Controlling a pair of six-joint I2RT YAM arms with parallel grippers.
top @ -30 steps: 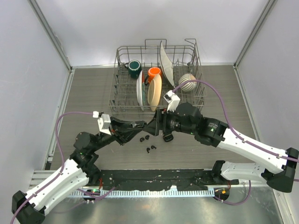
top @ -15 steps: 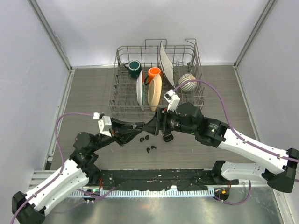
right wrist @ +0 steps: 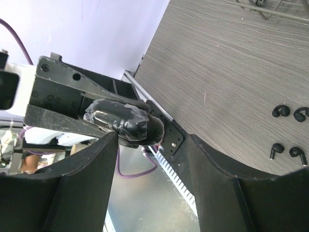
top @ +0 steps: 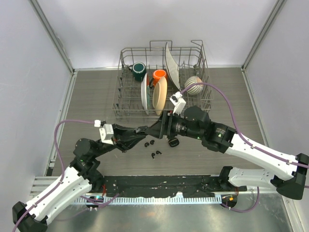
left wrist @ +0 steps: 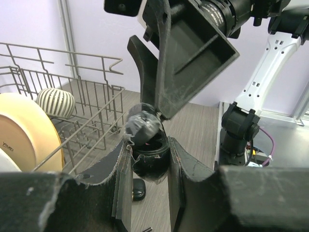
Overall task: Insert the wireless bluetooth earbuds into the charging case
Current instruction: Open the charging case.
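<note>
Right wrist, tiny black earbuds (right wrist: 280,111), right fingers (right wrist: 87,193) spread, left fingers (left wrist: 179,176) clamping case (left wrist: 149,158)

at the far side of the wood-grain table (top: 96,96) we see a wire dish rack (top: 117,92). a dark green mug (top: 139,70) sits in its back left corner, and an orange mug (top: 160,75) sits just to the right of it. two plates stand on edge side by side near the front, a white plate (top: 144,94) and a cream plate (top: 160,95). a third, pale plate (top: 171,60) leans upright near the back. a striped round bowl (top: 195,84) rests in the right compartment. pale lavender walls (top: 29,63) close in the table on three sides, and a metal ledge (top: 159,217) runs along the near edge.
</note>
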